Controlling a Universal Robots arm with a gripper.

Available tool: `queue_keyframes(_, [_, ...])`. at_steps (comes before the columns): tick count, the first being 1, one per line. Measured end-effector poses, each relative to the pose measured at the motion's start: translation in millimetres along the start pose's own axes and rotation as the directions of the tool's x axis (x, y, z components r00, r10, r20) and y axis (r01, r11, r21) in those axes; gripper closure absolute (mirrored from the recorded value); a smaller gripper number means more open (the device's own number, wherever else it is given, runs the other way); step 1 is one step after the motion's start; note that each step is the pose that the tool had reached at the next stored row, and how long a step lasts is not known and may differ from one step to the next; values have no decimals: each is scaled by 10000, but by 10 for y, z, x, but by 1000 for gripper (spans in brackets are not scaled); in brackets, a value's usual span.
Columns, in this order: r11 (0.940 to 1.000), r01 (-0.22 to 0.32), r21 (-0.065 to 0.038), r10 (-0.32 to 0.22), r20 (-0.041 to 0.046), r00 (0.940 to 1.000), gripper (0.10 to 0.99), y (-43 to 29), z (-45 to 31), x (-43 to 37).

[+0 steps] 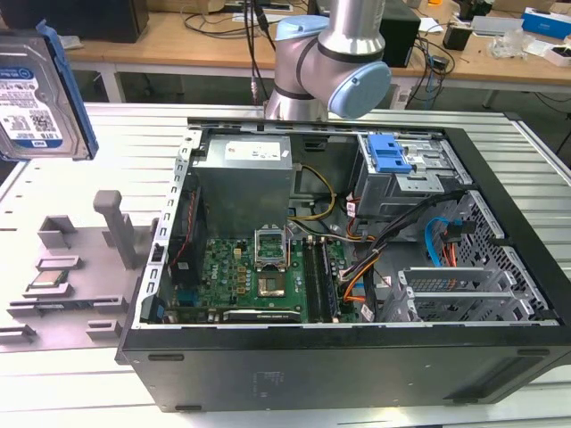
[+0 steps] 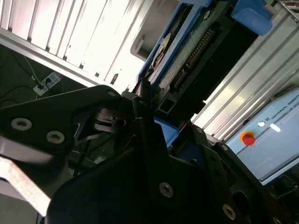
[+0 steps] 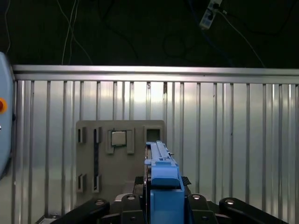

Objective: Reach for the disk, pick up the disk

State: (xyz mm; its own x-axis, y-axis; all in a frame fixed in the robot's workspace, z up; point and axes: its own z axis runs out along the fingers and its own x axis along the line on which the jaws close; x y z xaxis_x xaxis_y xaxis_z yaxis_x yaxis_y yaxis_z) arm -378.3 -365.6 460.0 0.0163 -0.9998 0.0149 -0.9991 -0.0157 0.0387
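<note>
The disk (image 1: 31, 98) hangs high in the air at the exterior view's far left, its white-and-blue label facing the camera and its blue bracket along the edge. In the first wrist view the disk (image 3: 161, 158) stands edge-on, blue bracket outward, with my gripper (image 3: 162, 186) shut on it from both sides. The second wrist view shows the disk's (image 2: 196, 46) circuit-board side and connector, with my black gripper (image 2: 149, 121) clamped on its near end.
An open computer case (image 1: 500, 267) lies on the slatted metal table, with a blue ridged latch (image 1: 388, 156) on its drive cage. A grey fixture plate (image 1: 107, 223) holding a small processor chip (image 1: 49, 281) sits to the exterior view's left. The arm's base (image 1: 330, 62) stands behind the case.
</note>
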Motion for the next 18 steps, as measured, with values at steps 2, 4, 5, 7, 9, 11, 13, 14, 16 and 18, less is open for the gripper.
queue_keyframes(2, [10000,1,-1,-1,0,10000,722,1,-66,1])
queue_keyframes(4, [10000,0,-1,0,0,10000,722,2,-134,2])
queue_keyframes(5, [10000,0,-1,0,0,10000,722,3,-154,2])
queue_keyframes(7, [10000,1,0,-1,0,10000,722,3,-198,2])
queue_keyframes(9, [10000,1,-1,-1,0,10000,722,4,-246,3])
queue_keyframes(11, [10000,1,-2,-1,5,10000,722,9,-431,5])
queue_keyframes(13, [10000,6,2,-6,150,9999,722,9,-434,5])
queue_keyframes(14, [10000,8,1,-8,150,9999,722,1,-434,6])
queue_keyframes(16, [10000,7,2,-7,150,9999,722,-36,-436,6])
queue_keyframes(18, [10000,5,1,-5,149,9999,722,-173,-440,8])
